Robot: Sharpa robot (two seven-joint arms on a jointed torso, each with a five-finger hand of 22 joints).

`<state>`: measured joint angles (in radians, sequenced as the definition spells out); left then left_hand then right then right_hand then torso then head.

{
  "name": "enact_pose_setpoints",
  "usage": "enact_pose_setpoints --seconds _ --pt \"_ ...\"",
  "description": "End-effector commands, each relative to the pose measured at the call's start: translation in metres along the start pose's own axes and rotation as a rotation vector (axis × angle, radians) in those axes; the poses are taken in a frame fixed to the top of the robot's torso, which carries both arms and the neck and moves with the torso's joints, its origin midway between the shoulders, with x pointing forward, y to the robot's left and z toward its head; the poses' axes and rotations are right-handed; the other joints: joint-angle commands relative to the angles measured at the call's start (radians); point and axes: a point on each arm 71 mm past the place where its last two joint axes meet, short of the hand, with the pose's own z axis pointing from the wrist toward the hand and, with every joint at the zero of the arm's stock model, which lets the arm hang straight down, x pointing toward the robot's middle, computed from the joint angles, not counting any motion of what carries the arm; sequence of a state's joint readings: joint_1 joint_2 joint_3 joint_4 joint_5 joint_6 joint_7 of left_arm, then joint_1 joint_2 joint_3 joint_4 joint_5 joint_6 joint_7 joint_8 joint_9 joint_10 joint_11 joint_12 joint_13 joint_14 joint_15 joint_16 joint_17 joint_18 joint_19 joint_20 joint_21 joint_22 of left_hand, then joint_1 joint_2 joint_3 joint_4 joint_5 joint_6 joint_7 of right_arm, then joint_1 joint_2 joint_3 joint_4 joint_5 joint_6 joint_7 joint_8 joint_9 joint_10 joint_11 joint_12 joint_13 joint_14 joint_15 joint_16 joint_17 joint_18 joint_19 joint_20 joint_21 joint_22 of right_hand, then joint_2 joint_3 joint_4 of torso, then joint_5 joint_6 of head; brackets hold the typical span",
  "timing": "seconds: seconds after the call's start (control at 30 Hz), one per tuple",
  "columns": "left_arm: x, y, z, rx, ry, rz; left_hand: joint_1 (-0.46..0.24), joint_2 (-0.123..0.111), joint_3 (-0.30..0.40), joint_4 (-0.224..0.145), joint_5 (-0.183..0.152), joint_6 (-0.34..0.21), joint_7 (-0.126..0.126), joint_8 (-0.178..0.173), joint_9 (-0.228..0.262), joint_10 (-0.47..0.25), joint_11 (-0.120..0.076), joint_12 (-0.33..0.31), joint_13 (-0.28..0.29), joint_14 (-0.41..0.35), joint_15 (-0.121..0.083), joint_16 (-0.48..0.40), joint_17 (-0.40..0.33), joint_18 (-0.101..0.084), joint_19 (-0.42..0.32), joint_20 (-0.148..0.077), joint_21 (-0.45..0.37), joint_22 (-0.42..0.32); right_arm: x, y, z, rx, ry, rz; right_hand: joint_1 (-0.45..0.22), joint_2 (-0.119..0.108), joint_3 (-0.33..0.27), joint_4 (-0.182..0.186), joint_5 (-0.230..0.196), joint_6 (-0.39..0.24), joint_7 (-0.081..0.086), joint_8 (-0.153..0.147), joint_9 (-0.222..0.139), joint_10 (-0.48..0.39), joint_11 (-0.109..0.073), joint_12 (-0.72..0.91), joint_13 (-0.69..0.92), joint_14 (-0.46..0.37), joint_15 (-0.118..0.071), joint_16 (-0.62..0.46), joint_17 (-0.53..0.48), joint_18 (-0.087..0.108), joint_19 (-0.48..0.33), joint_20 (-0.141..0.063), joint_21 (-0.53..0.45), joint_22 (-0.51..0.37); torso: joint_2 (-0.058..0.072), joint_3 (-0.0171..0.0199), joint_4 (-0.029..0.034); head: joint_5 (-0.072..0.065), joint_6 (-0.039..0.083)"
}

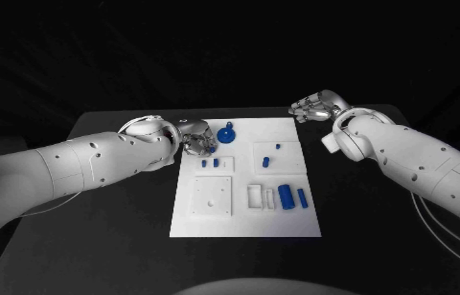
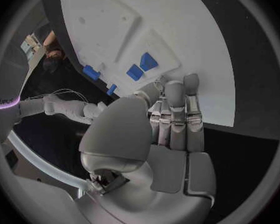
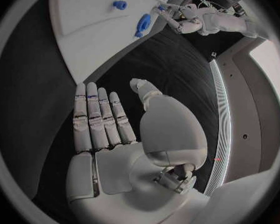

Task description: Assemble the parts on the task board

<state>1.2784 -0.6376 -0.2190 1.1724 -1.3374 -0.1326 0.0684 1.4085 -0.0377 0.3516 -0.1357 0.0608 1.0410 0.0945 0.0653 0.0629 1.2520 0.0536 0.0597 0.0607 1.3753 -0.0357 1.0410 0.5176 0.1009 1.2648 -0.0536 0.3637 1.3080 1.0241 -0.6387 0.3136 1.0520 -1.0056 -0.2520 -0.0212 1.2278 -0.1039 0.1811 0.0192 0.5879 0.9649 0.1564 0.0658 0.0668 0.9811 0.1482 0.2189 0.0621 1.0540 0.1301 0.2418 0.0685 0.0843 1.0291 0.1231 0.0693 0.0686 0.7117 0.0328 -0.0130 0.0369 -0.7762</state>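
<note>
Left hand (image 1: 197, 137) at the far left edge of the task board (image 1: 288, 225), fingers bent down over the board's rim beside the round blue wheel (image 1: 226, 135); probably poised there to pick or seat a part, though a grasp cannot be told from the head view. Seen from the left wrist, fingers curled and close together over the board's edge, thumb tip against the index finger, so apparently pinching rather than flat. Right hand (image 1: 314, 107) parked off the board's far right corner, above the black bench (image 1: 115, 175), likely kept clear while the left works. From the right wrist, fingers (image 3: 97, 119) straight and side by side, thumb apart, palm bare: spread and holding nothing.

Parts laid out on the board: blue cylinder (image 1: 284, 193) and slimmer blue bar (image 1: 302, 198) just beside it near the right edge, next to white slots; two small blue pegs (image 1: 211, 163) on the raised block near the left hand; two more small blue pieces (image 1: 267, 162) on the block to the right. Looks like an early stage, most parts loose and unseated.

Head view gives the whole layout and both arms. Left wrist view adds the curled, pinching set of that hand and two blue blocks (image 2: 142, 67) just beyond the fingertips. Right wrist view adds the open palm and, far across, the left hand (image 3: 177, 17) at the board.
</note>
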Motion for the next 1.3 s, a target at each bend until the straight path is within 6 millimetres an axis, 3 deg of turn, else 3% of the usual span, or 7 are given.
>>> enact_pose_setpoints --seconds 0.03,0.13,0.47,0.73,1.0,1.17,1.3 --pt "0.001 0.004 -0.001 -0.016 -0.001 0.002 -0.001 -0.013 0.010 0.001 -0.003 -0.040 -0.007 -0.005 -0.002 -0.010 0.002 -0.001 -0.001 -0.008 0.001 0.001 -0.002 0.008 -0.005 0.000 0.002 0.019 0.002 0.001 0.000 -0.010 0.015 -0.002 -0.004 0.003 -0.003 -0.002 0.004 0.001 0.008 -0.003 -0.001 -0.003 0.001 -0.005 -0.001 -0.005 -0.001 -0.003 -0.002 -0.006 -0.003 0.000 -0.001 -0.001 0.000 -0.0001 0.0002 0.002 0.002" --pt "-0.001 0.007 -0.001 -0.025 -0.011 0.000 -0.002 -0.021 0.015 0.002 -0.003 -0.112 -0.012 -0.007 -0.004 -0.020 0.006 -0.001 -0.001 -0.008 0.004 0.001 -0.003 0.009 -0.005 0.002 0.002 0.019 0.002 0.001 0.000 -0.010 0.015 -0.001 -0.004 0.003 -0.003 -0.002 0.004 0.001 0.008 -0.003 -0.001 -0.003 0.001 -0.005 -0.001 -0.005 -0.001 -0.003 -0.002 -0.006 -0.003 0.000 -0.001 -0.001 0.000 -0.0003 -0.0001 0.002 0.003" --pt "-0.005 0.018 -0.004 -0.054 -0.042 0.001 -0.002 -0.041 0.036 0.012 -0.003 -0.109 -0.007 -0.006 -0.003 -0.088 0.029 -0.001 -0.001 -0.014 0.018 0.003 -0.008 0.024 -0.007 0.015 0.001 0.020 0.001 0.000 0.000 -0.008 0.016 -0.002 -0.003 0.003 -0.004 -0.004 0.004 0.000 0.008 -0.003 -0.001 -0.003 0.001 -0.005 -0.001 -0.005 -0.001 -0.003 -0.002 -0.006 -0.003 0.000 -0.001 -0.001 0.000 -0.0001 0.0003 0.002 0.004" --pt "-0.016 0.026 -0.009 -0.054 -0.136 -0.051 0.000 -0.046 0.054 0.013 0.001 -0.019 0.016 -0.001 0.001 -0.080 0.029 -0.001 -0.001 -0.030 0.018 -0.029 -0.028 0.031 -0.018 0.019 0.000 0.019 0.003 0.000 -0.002 -0.015 0.049 -0.008 0.029 0.008 0.017 -0.040 -0.034 0.016 0.004 -0.002 -0.001 0.015 -0.006 -0.003 -0.002 0.012 -0.006 0.004 -0.001 -0.001 0.015 -0.007 0.003 0.000 0.000 0.0008 0.0001 -0.005 0.010" --pt "-0.050 0.037 -0.022 -0.080 -0.357 -0.420 -0.009 -0.028 -0.006 0.029 -0.001 0.029 0.031 -0.003 0.002 0.012 0.004 0.003 -0.001 -0.068 0.008 -0.235 -0.112 -0.010 -0.077 0.010 -0.117 -0.051 0.006 0.003 -0.010 -0.047 0.146 -0.097 0.053 0.018 0.119 -0.122 -0.131 0.080 -0.015 -0.002 0.000 0.183 -0.052 -0.091 -0.003 0.217 -0.084 0.041 0.021 0.028 0.195 -0.082 0.083 0.019 -0.001 0.0018 -0.0006 -0.014 0.016" --pt "-0.066 0.048 -0.035 -0.112 -0.455 -0.718 -0.025 -0.019 -0.026 0.033 -0.001 0.025 0.033 -0.003 0.002 -0.014 0.014 0.004 0.000 -0.064 0.015 -0.317 -0.136 -0.017 -0.073 0.014 -0.165 -0.092 0.015 0.015 -0.017 -0.072 0.221 -0.250 0.065 0.011 0.133 -0.170 -0.173 0.109 -0.025 -0.002 0.000 0.250 -0.072 -0.157 -0.002 0.359 -0.133 0.086 0.077 0.039 0.327 -0.134 0.161 0.054 -0.002 0.0018 -0.0008 -0.021 0.022" --pt "-0.072 0.049 -0.043 -0.073 -0.492 -0.888 -0.090 -0.017 -0.089 0.083 -0.004 0.004 0.035 0.000 0.002 -0.060 0.032 0.006 0.001 -0.081 0.034 -0.432 -0.178 -0.025 -0.089 0.038 -0.245 -0.174 0.027 0.027 -0.024 -0.087 0.247 -0.417 0.049 0.003 0.141 -0.195 -0.242 0.123 -0.032 -0.003 -0.001 0.263 -0.079 -0.159 -0.002 0.411 -0.152 0.110 0.143 0.032 0.372 -0.161 0.208 0.082 -0.001 0.0012 0.0004 -0.006 0.027"
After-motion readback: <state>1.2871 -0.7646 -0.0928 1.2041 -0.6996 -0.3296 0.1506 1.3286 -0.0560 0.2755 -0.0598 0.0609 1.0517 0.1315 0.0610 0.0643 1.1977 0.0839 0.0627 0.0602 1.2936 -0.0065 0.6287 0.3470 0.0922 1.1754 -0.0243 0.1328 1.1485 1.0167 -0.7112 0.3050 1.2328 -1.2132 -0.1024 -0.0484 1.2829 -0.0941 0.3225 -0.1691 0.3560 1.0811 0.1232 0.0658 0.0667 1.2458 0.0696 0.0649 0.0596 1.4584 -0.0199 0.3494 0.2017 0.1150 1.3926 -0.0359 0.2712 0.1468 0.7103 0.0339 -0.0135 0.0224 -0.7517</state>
